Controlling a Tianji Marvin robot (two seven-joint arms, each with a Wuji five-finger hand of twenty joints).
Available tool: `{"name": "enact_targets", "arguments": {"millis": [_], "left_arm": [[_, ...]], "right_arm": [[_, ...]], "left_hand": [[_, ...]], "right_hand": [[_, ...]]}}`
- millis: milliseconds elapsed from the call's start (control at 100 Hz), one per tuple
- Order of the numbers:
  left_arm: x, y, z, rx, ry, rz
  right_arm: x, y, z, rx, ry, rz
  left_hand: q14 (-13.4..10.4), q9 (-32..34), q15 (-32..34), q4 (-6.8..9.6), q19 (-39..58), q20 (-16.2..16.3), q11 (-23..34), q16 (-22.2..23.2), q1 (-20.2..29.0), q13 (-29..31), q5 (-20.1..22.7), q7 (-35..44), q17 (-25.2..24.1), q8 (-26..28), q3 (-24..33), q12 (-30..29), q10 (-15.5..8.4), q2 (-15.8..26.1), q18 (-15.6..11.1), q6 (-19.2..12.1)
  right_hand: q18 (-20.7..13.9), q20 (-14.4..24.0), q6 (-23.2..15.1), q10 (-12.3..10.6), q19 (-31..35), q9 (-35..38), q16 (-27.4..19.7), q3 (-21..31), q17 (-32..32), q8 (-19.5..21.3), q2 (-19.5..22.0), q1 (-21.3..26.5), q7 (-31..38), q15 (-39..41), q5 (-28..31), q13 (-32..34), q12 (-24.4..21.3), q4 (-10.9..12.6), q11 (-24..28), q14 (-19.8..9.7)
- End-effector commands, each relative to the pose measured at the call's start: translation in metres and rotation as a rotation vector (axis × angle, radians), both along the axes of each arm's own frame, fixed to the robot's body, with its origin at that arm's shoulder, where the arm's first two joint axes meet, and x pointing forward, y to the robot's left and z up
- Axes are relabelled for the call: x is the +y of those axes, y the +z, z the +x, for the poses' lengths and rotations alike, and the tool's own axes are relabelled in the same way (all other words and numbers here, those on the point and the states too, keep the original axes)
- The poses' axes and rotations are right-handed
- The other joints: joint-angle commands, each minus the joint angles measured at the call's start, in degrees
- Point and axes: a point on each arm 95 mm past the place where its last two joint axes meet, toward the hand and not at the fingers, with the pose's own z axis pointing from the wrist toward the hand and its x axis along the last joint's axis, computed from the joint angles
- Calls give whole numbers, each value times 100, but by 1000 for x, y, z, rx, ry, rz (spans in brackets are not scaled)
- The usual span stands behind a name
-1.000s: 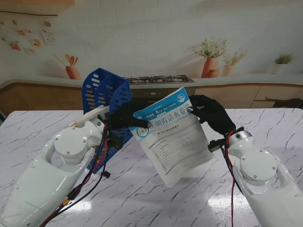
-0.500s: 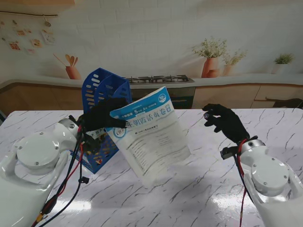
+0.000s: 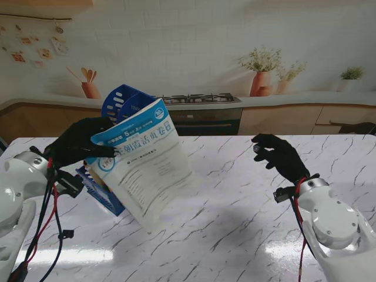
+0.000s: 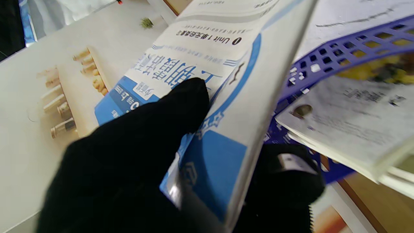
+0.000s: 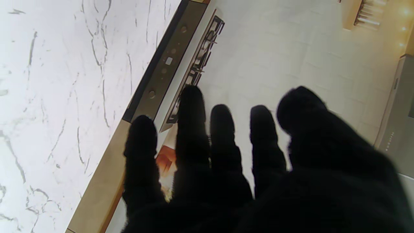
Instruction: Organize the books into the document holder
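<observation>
Two hands: both wear black gloves; only one of them carries anything.
Left hand (image 3: 79, 141): clamped on the upper left corner of the workbook, thumb on the printed cover and the other fingers behind it, as the left wrist view shows (image 4: 136, 155).
Workbook (image 3: 141, 161): a thin blue-and-white paperback with Chinese characters on the cover, held in the air and tilted, its free lower corner hanging toward the table; it covers most of the document holder from the stand's view.
Workbook in the left wrist view (image 4: 213, 97): the cover runs slantwise across the picture, with the holder's lattice just beside its edge.
Document holder (image 3: 120, 103): a blue perforated plastic file rack standing on the table behind the workbook; only its rounded top edges and a low corner near the left hand show.
Holder contents: the left wrist view shows the blue lattice wall (image 4: 339, 45) with at least one other printed booklet (image 4: 349, 119) lying against it; which compartment it sits in cannot be told.
Right hand (image 3: 279, 154): holds nothing, fingers apart and slightly curled, raised over the table well to the right of the document holder; the right wrist view shows all five fingers spread (image 5: 226, 155).
Marble table (image 3: 235, 223): white with grey veins, bare between the workbook and the right hand.
Backdrop: a printed kitchen scene with a stove (image 3: 197, 98) stands past the document holder, on its far side from me.
</observation>
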Motion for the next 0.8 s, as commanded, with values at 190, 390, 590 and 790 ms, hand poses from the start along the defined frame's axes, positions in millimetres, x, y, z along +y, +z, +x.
{"name": "enact_targets", "arguments": {"millis": [190,390,590,790], "left_arm": [[27,14,-18,-4,103,54],[48,25,-22,-20,185,94],[62,43,-21,-44,252,170],[68,56,-18,-63,306,208]], "right_arm": [[6,-7,-2,18,14,14],[7,-9,-2,26,16,16],[8,-12,-3,39,21,14],[8,-13,-3,52,20,13]], "left_hand": [[-299,136,271,688,824,74,435,85,595,546,327,503,152,204,803,216,-458,605,-807,-344],[-286,123,253,705,815,64,438,104,606,540,319,503,146,212,770,238,-469,621,-789,-341],[-299,119,236,713,809,53,426,124,603,535,307,497,148,217,740,249,-481,637,-763,-363],[-308,119,221,726,804,45,418,143,603,536,305,497,146,224,718,261,-493,643,-763,-375]], "right_hand": [[336,-49,-65,-41,6,-23,-58,-55,28,123,-19,153,-67,-9,58,-15,5,138,24,20],[367,-48,-123,-67,63,45,-57,107,85,97,-84,91,-18,20,89,62,-2,87,31,18],[365,-60,-125,-75,75,31,-59,193,92,67,-82,17,-1,13,62,64,-3,63,26,-9],[292,-89,-85,-87,38,-54,-63,173,52,52,-28,21,-23,-24,-3,-16,-3,81,10,-38]]}}
